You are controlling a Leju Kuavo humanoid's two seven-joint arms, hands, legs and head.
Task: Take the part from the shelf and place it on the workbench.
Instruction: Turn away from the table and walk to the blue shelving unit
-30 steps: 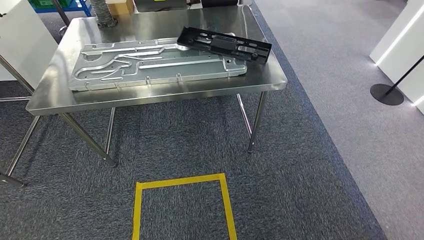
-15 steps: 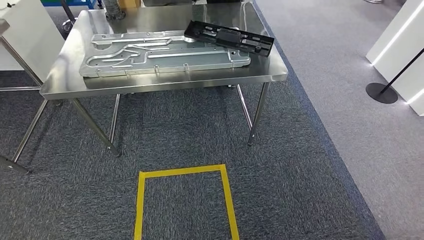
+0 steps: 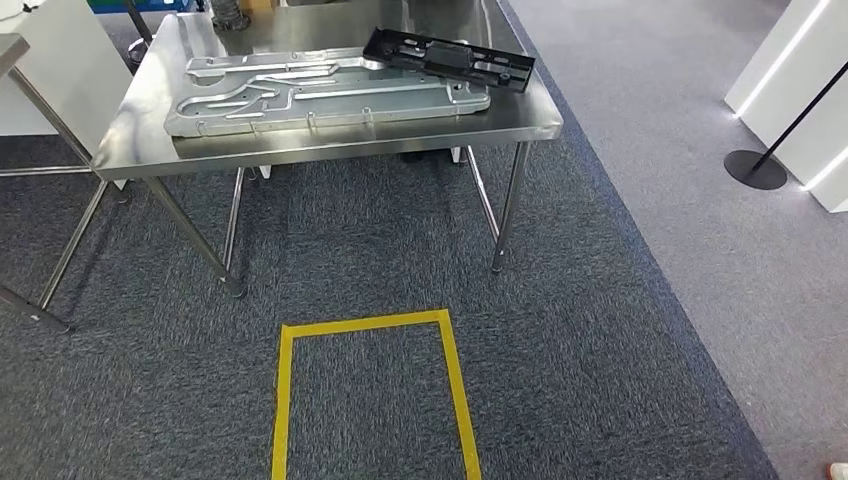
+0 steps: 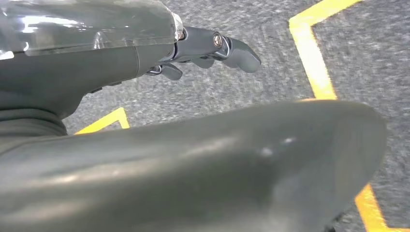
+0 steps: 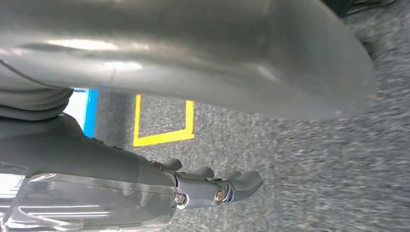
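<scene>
— Since both arms hang at the robot's sides, is anything in hand?
— No. The left hand (image 4: 208, 48) hangs above the carpet (image 3: 620, 330), its fingers (image 4: 241, 50) loosely curled and grasping nothing. The right hand (image 5: 212, 186) is the same: fingers (image 5: 244, 182) lightly bent, nothing between them.
— So where's the part?
— A black part (image 3: 450, 58) lies on the counter (image 3: 330, 150) at its right end, one long side overlapping the big silver plate (image 3: 320, 95) that fills most of the top. I'd judge that is the task's piece, already delivered, though I can't be certain of it.
— What's left?
— Little, if so. The robot stands back from the counter's near edge, with the yellow tape square (image 3: 375, 390) on the floor between them. I see no shelf to compare against.
</scene>
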